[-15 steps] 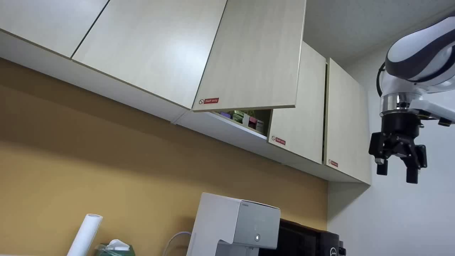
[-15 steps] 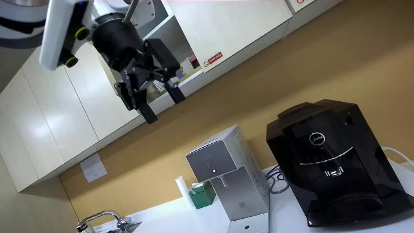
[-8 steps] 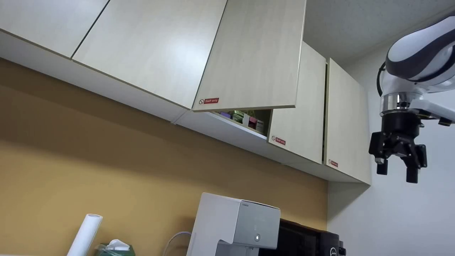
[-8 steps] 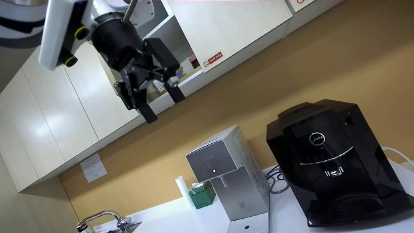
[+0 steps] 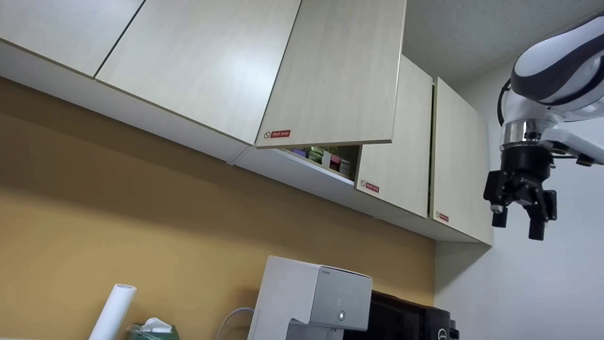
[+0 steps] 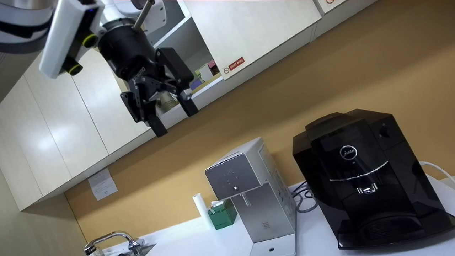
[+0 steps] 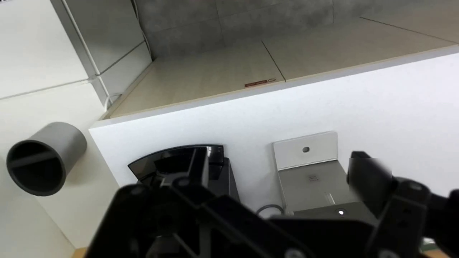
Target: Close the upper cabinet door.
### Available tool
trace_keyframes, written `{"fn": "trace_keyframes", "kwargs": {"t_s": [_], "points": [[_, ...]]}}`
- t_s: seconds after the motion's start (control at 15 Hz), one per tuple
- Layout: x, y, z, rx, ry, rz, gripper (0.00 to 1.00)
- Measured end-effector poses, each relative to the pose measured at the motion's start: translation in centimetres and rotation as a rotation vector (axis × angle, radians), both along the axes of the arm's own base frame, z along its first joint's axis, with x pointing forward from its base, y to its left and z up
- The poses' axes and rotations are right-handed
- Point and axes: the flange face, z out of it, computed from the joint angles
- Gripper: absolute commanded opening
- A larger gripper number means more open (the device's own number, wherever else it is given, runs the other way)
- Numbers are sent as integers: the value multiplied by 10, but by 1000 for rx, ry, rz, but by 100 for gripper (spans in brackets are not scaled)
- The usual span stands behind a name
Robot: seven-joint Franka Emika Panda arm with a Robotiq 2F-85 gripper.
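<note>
The upper cabinet door (image 5: 337,75) is a tall pale beige panel with a red-and-white sticker at its lower left corner. It stands swung out from the cabinet row, with shelf contents showing below and behind it. In an exterior view the open cabinet (image 6: 193,46) shows behind my gripper (image 6: 176,121); the door there is mostly hidden by my arm. My gripper (image 5: 518,226) is open and empty, with its fingers pointing down. It hangs well to the right of the door, apart from it. In the wrist view my gripper (image 7: 281,161) shows widely spaced fingers; the door is out of view.
Closed doors (image 5: 396,141) flank the opening, one at the far right (image 5: 460,165) slightly proud. Below stand a water dispenser (image 6: 249,192), a black coffee machine (image 6: 362,177), a green tissue box (image 6: 223,215) and a white roll (image 6: 201,205). A grey bin (image 7: 66,143) stands beside the counter.
My gripper has moved slightly left, and a little up in an exterior view, during the last half second. It stays open. The door has not moved.
</note>
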Motion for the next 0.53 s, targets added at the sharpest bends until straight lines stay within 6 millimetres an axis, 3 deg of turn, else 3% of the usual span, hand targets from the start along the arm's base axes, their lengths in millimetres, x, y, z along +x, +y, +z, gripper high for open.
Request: {"fn": "trace_keyframes", "kwargs": {"t_s": [0.27, 0.53], "points": [[-3, 43, 17, 49, -69, 203, 100], [-30, 88, 47, 60, -168, 410, 100]]}}
